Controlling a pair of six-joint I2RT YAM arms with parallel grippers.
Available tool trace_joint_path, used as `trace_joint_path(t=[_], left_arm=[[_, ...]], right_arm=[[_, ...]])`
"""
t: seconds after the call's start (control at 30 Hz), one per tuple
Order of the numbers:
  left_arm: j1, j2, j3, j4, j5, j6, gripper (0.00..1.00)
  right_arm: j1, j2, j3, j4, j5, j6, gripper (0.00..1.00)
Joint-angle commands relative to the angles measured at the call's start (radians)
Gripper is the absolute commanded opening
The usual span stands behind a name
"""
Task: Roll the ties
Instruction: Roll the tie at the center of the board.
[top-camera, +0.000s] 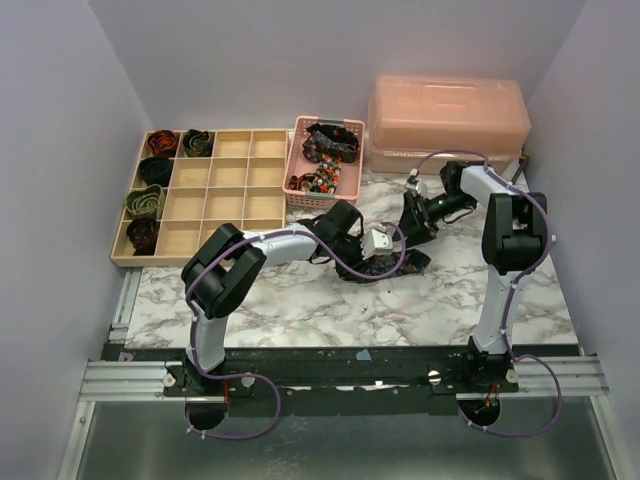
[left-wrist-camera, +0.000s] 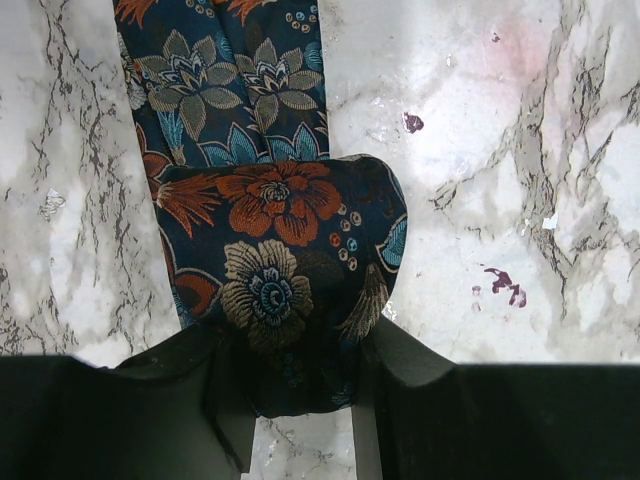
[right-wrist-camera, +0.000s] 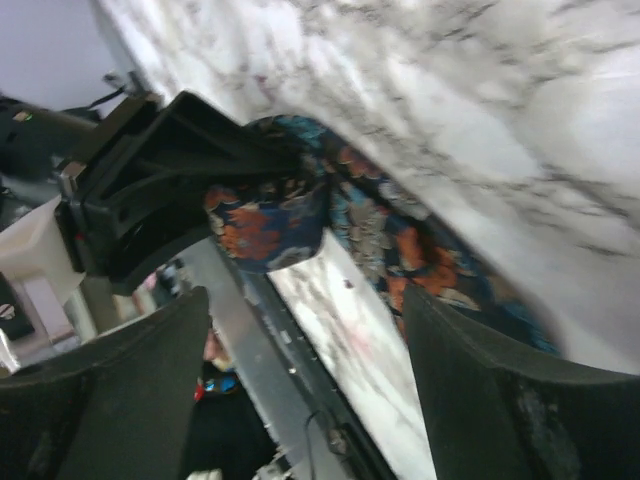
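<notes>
From above, a floral tie lies mid-worktop, with both arms meeting over it. Left wrist view: the left tool pinches the tie's folded-over end, and the rest stretches away flat. Right wrist view: the right tool is spread wide, near that fold.

The table is open along its front edge, between the 2 arms. Its back edge is blocked by 3 things: wooden tray at the back-left corner, pink basket mid-edge, lidded box at the back-right corner. Left gripper, right gripper and tie crowd the centre.
</notes>
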Motion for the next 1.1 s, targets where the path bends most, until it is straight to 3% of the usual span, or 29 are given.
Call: trace_joint_path(t=[0.0,0.3,0.47,0.53,0.57,0.63,0.73,1.07], left_arm=[[-0.005,0.086,-0.036,-0.149,-0.080,0.002,0.00],[-0.007,0.087,-0.043,-0.144,-0.083,-0.006,0.00],[-0.006,0.087,-0.043,-0.139,-0.080,-0.010,0.00],[-0.004,0.086,-0.042,-0.131,-0.062,-0.016,0.06],[0.000,0.082,-0.046,-0.123,-0.048,-0.018,0.15],[0.012,0.066,-0.062,-0.080,-0.022,-0.026,0.31],[0.028,0.023,-0.106,0.037,0.046,-0.034,0.44],[0.048,-0.040,-0.245,0.574,0.184,-0.159,0.64]], right_arm=[[0.071,-0.010,-0.102,0.029,-0.192,0.057,0.80],[0.174,-0.013,-0.163,0.163,-0.171,0.169,0.66],[0.184,0.037,-0.151,0.149,-0.093,0.126,0.25],[0.181,0.064,-0.143,0.128,-0.055,0.088,0.07],[0.176,0.073,-0.143,0.128,-0.035,0.075,0.00],[0.163,0.086,-0.144,0.134,0.011,0.048,0.00],[0.141,0.107,-0.143,0.142,0.071,0.017,0.00],[0.111,0.129,-0.159,0.232,0.232,0.008,0.00]])
